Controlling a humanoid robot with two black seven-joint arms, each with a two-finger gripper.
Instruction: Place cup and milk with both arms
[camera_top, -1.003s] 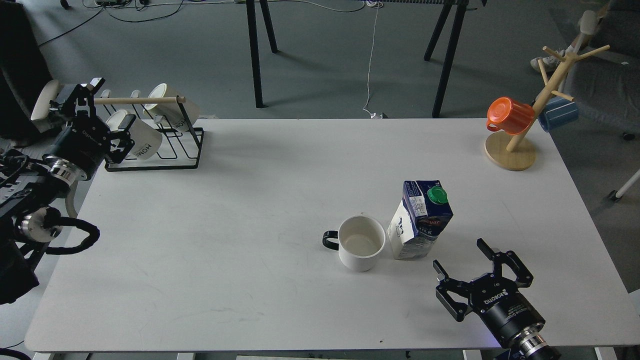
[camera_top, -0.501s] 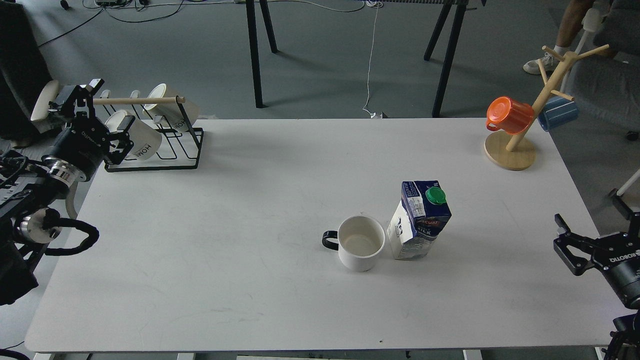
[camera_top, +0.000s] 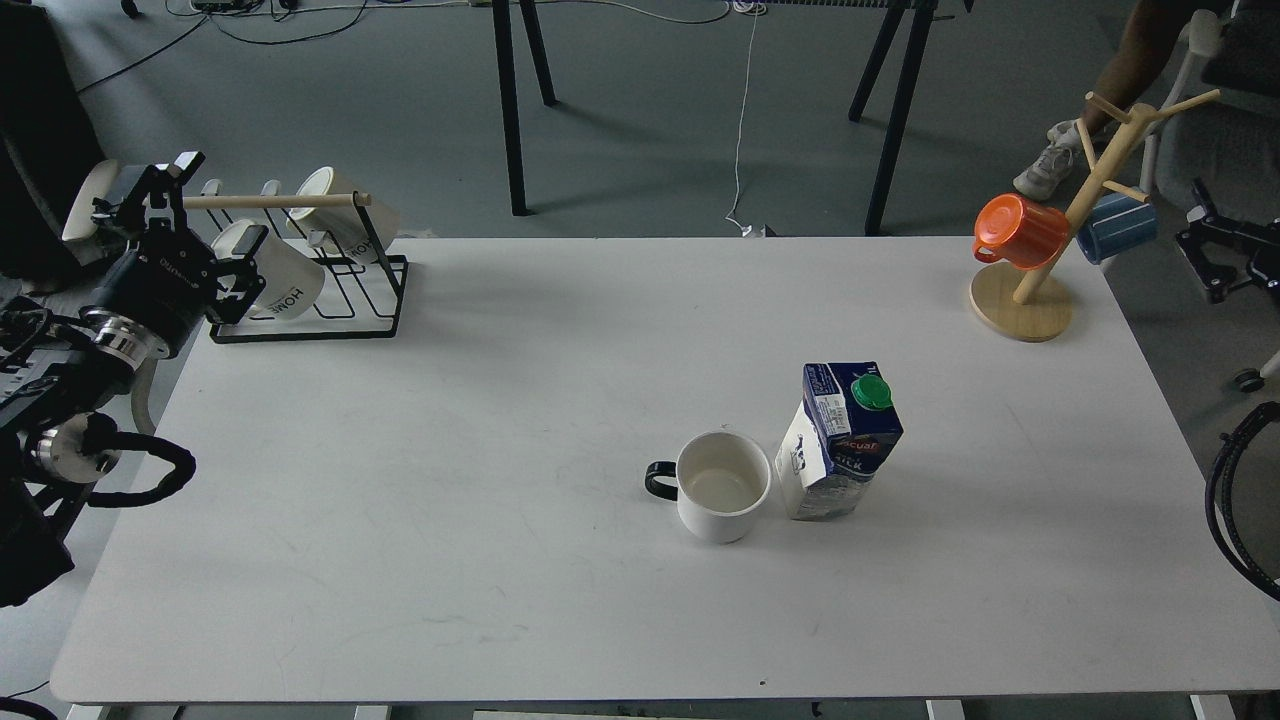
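two things stand just beside each other on the worktop (camera_top: 400, 520), the stiff, breakable cup (camera_top: 722, 487), best gripped by its rim or handle, and the crushable milk (camera_top: 838, 440), best squeezed mid-body; left pincer (camera_top: 180, 235) and right pincer (camera_top: 1215, 245) both gape empty, well apart.

Worktop (camera_top: 450, 480) is bare across left, centre-left and whole near strip: wide room for a claw there. White mug (camera_top: 722, 486) and milk carton (camera_top: 838, 440) stand just beside each other right of centre; gap btwn them is narrow. Mug's black handle sticks out left. Carton is taller, blocks reach from the right. Far-left corner is crowded by black wire mug rack (camera_top: 305, 265) w/ cream mugs; left claw (camera_top: 175, 215) hangs right by it. Far-right corner holds wooden mug tree (camera_top: 1040, 270).
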